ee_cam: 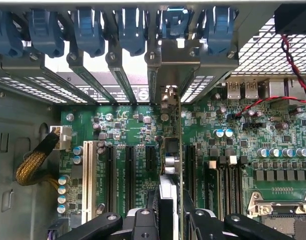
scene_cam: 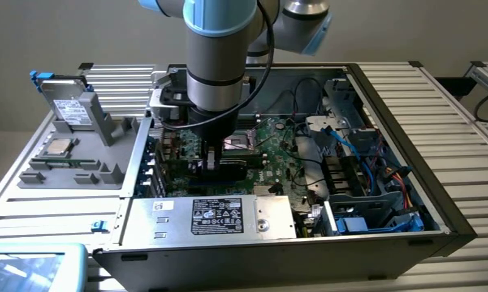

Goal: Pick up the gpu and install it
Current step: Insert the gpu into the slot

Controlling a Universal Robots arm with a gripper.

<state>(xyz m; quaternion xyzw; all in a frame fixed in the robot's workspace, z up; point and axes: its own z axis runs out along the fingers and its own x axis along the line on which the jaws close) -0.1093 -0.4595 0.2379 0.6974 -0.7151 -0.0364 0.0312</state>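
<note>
Gripper (scene_cam: 210, 159) down inside computer case (scene_cam: 268, 261). Fingers (ee_cam: 142, 222) closed tight on gpu (ee_cam: 171, 150). Card stands on edge directly below fingers, over motherboard (ee_cam: 273, 130). Long axis parallel to expansion slots (ee_cam: 128, 170), bracket end toward rear slot openings. Whether seated: cannot tell.

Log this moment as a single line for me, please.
gripper shut on gpu | gpu edge-on over motherboard | inside case
</note>
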